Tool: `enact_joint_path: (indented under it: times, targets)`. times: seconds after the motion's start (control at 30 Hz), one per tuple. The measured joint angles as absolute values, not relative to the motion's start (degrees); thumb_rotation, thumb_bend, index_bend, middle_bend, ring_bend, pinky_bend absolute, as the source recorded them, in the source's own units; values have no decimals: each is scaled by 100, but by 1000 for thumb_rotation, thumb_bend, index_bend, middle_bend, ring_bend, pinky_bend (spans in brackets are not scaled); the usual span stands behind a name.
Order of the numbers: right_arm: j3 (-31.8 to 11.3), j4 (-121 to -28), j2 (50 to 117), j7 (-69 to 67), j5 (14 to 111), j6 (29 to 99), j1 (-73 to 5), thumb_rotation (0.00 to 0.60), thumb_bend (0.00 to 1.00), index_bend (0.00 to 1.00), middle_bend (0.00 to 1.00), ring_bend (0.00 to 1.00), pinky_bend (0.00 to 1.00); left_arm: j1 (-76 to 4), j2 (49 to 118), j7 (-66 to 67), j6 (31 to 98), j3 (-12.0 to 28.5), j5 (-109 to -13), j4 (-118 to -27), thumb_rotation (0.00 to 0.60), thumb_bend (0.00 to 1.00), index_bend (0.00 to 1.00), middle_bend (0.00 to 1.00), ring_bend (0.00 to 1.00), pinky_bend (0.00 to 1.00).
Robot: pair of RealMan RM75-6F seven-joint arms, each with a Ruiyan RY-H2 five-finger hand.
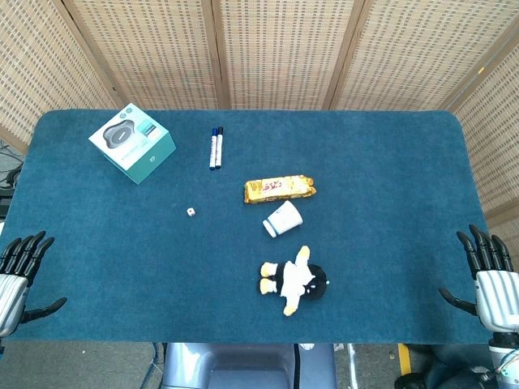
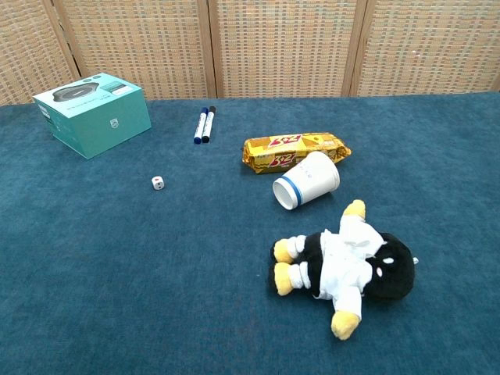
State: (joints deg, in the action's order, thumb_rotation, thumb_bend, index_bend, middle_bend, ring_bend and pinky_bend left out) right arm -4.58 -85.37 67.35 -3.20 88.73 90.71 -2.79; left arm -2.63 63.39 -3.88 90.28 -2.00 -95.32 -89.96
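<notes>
My left hand [image 1: 18,275] hovers at the table's near left edge, fingers spread and holding nothing. At the near right edge my right hand [image 1: 489,279] is likewise spread and holds nothing. Neither hand shows in the chest view. Between them lies a black, white and yellow plush penguin [image 1: 295,281] [image 2: 344,266]. Beyond it a white paper cup [image 1: 283,219] [image 2: 306,181] with a blue band lies on its side. A yellow snack packet [image 1: 279,189] [image 2: 294,150] sits just behind the cup. All of these are far from both hands.
A teal box [image 1: 132,142] [image 2: 93,114] stands at the far left. Two markers [image 1: 216,147] [image 2: 203,125] lie side by side near the middle back. A small white die [image 1: 190,211] [image 2: 158,183] rests on the blue tablecloth [image 1: 389,203]. Woven screens [image 1: 276,49] back the table.
</notes>
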Motion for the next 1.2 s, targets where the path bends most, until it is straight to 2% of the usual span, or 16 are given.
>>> enact_joint_path:
  times: [0.33, 0.43, 0.5, 0.53, 0.6, 0.7, 0.93, 1.07, 1.2]
  targets:
    - [-460, -8568, 6690, -376, 8832, 9023, -276, 600, 0, 0, 0, 0, 0, -284, 6365, -463, 9019, -164, -9502, -8920, 600, 1, 0, 0, 0, 0]
    - [-469, -8586, 6675, -381, 8823, 9017, -281, 600, 0, 0, 0, 0, 0, -406, 6404, -499, 8857, -100, -9465, -8898, 600, 32, 0, 0, 0, 0]
    - [-472, -8595, 6665, -389, 8807, 8982, -290, 600, 0, 0, 0, 0, 0, -566, 6427, -589, 8662, -33, -9444, -8882, 600, 93, 18, 0, 0, 0]
    - [-473, -8600, 6659, -392, 8798, 8963, -296, 600, 0, 0, 0, 0, 0, -715, 6443, -670, 8485, 25, -9423, -8866, 600, 118, 35, 0, 0, 0]
    - [-479, -8607, 6648, -410, 8768, 8931, -305, 600, 0, 0, 0, 0, 0, -972, 6472, -781, 8166, 130, -9373, -8841, 600, 206, 146, 0, 0, 0]
    - [-488, -8605, 6641, -434, 8735, 8897, -313, 600, 0, 0, 0, 0, 0, -1457, 6560, -888, 7545, 353, -9219, -8785, 600, 250, 257, 0, 0, 0]
    - [-491, -8574, 6630, -510, 8651, 8701, -372, 600, 0, 0, 0, 0, 0, -2720, 7260, -383, 5942, 1005, -8244, -8406, 600, 319, 287, 0, 0, 0]
    - [-492, -8538, 6629, -563, 8602, 8604, -408, 600, 0, 0, 0, 0, 0, -3170, 7763, 174, 5439, 1221, -7686, -8090, 600, 331, 294, 0, 0, 0]
    - [-504, -8508, 6609, -658, 8536, 8504, -440, 600, 0, 0, 0, 0, 0, -3493, 8234, 709, 5085, 1351, -7079, -7737, 600, 351, 364, 0, 0, 0]
